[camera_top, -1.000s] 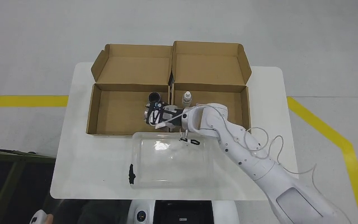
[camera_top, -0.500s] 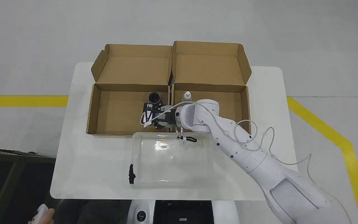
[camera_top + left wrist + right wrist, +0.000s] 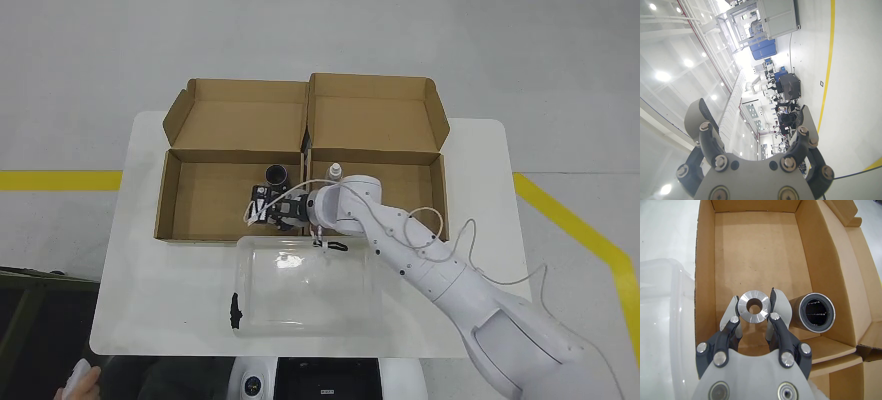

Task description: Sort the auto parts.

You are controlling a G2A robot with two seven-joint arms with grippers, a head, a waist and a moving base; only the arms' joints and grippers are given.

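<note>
We see the right end effector (image 3: 754,300) (image 3: 262,210) clamped on a steel ring (image 3: 762,311), one finger on each side of its rim; it holds the ring inside the open cardboard box (image 3: 757,256) (image 3: 205,195) by the worktop's (image 3: 150,290) far edge, on the left; a cylindrical bearing (image 3: 816,314) (image 3: 276,175) lies in the same box, just beside the ring; whether the two touch we cannot tell; a second open box (image 3: 425,190) stands against the first on its right and holds a small white part (image 3: 335,171); a clear plastic bin (image 3: 300,290) (image 3: 659,294) sits at the near edge with a small black piece (image 3: 235,310) at its left rim; the left end effector (image 3: 752,111) is spread wide and holds nothing.
</note>
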